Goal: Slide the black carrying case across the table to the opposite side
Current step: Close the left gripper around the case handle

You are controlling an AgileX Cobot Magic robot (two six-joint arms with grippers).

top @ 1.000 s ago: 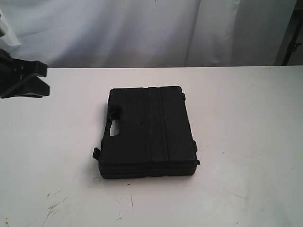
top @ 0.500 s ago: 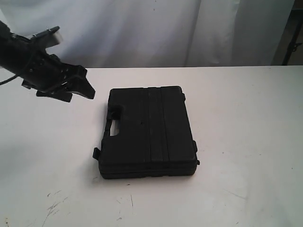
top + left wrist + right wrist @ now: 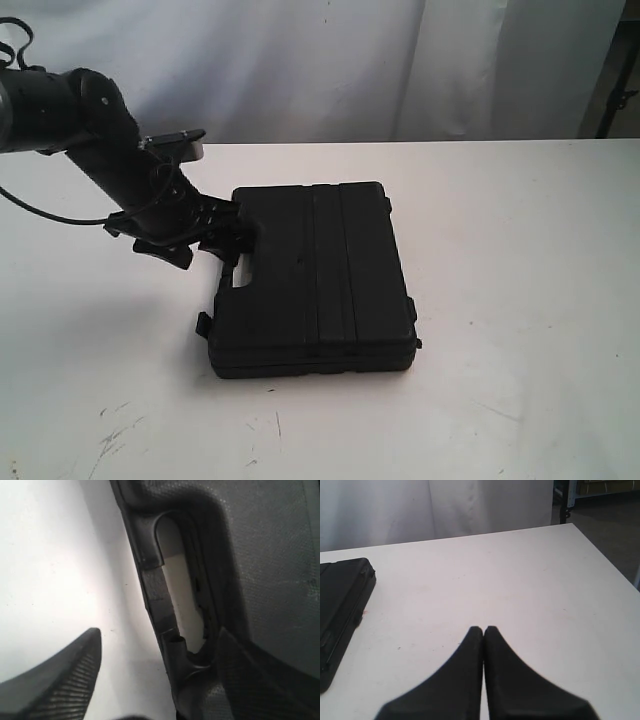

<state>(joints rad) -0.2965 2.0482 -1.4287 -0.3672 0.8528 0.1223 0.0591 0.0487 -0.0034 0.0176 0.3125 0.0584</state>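
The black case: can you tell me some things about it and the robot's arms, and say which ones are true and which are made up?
1. The case lies flat on the table with its lid closed. True.
2. The left end effector is open, at the case's edge with the handle slot. True.
3. The right end effector is open wide. False: its fingers are pressed together, with nothing between them.
4. The right end effector holds the case. False: it is over bare table, apart from the case.
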